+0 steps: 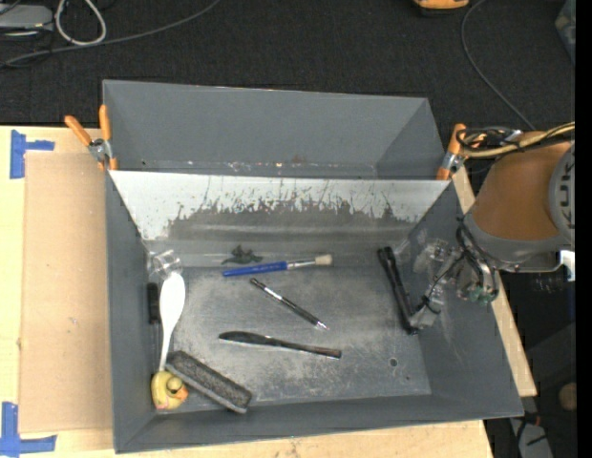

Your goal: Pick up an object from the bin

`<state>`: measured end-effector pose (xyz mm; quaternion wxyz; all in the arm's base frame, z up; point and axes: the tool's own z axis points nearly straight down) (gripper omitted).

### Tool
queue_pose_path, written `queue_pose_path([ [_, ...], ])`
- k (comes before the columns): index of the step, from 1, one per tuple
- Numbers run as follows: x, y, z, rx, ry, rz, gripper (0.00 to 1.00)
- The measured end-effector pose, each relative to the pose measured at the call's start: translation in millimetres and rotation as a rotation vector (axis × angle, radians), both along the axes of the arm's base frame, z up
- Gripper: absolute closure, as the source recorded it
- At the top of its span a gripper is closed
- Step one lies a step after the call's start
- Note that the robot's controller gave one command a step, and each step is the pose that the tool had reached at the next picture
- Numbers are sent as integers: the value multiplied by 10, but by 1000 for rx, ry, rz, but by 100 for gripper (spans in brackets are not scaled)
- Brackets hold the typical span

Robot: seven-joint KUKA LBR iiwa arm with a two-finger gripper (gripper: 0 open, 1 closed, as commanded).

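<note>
Hanging beside one black bar [395, 284], the pincer [428, 305], state untellable; one brush [272, 266], one pen [288, 303], one knife [277, 343].

**Where things lie in the bin**

Along the far edge of the floor of the bin [277, 141] a brush [277, 266] lies left to right, with a small scrap [242, 254] just behind its left end. Toward the middle a pen [288, 303] lies slantwise. Before it, nearer the near edge, a knife [280, 344] lies almost crosswise. By the left wall a spoon [169, 315] runs from far to near, with a short stick [153, 303] just left of it. In the near left corner a small rounded toy [167, 390] touches an oblong block [210, 382] on its right. By the right wall a long bar [398, 289] runs from far to near, and the gripper [432, 303] is just right of its near end.
</note>
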<state>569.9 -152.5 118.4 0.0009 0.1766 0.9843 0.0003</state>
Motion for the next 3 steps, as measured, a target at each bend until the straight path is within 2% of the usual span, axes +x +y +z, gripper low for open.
queue_pose_path([
  [1,528,67,132,1,-4,-182,0],
  [2,-159,26,9,3,16,-180,0],
  [3,345,190,-512,2,-5,-344,0],
])
